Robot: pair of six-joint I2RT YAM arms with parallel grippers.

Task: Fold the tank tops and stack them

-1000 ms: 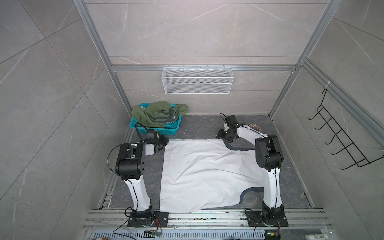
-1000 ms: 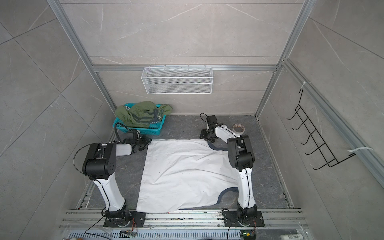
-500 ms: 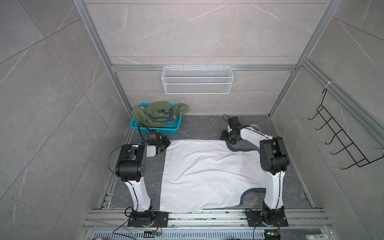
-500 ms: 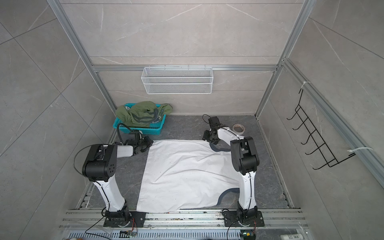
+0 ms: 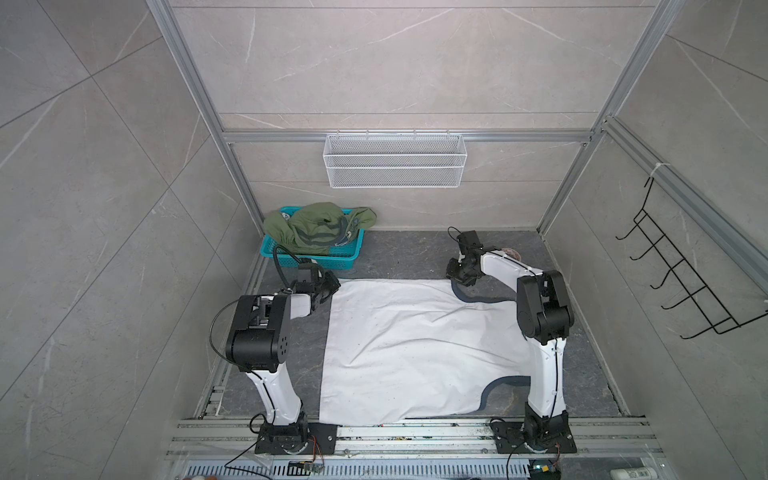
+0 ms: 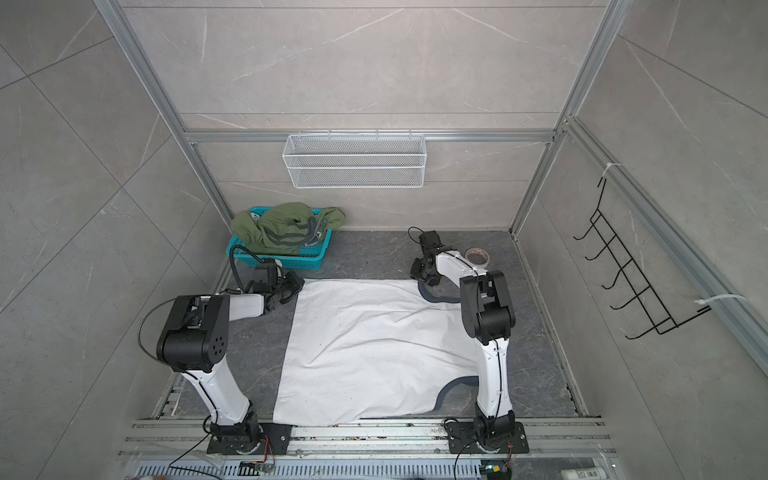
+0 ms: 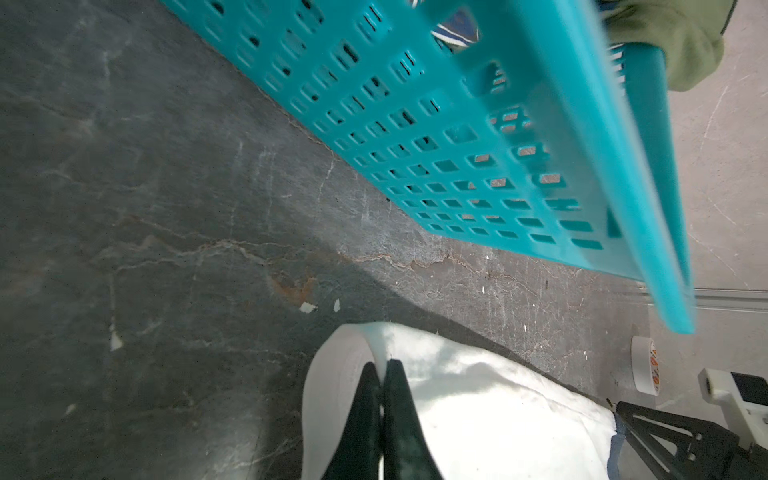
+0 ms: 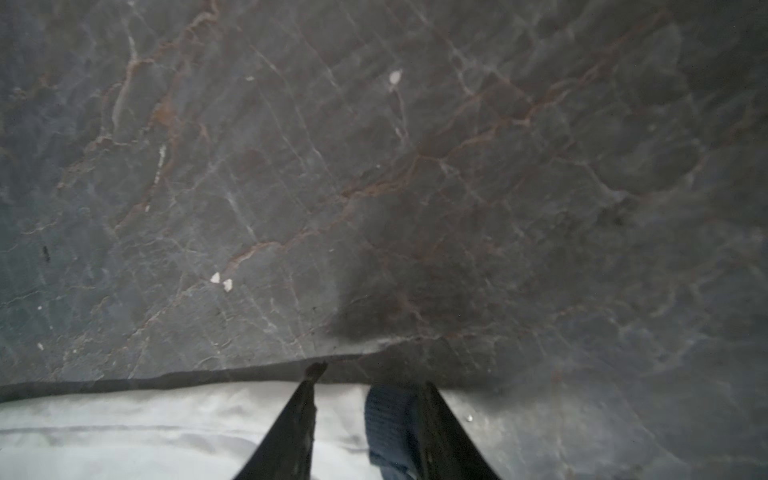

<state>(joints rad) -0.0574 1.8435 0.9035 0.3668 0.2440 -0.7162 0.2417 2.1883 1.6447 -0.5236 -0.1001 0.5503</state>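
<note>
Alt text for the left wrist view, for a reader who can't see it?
The left gripper is shut on a raised corner of the white tank top, which lies on the dark stone table. Just beyond stands the perforated teal basket, with the olive green tank top hanging over its rim; a roll of tape sits farther off.

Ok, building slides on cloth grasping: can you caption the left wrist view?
Left gripper shut on a corner of the white tank top, near the teal basket on the dark tabletop.
</note>
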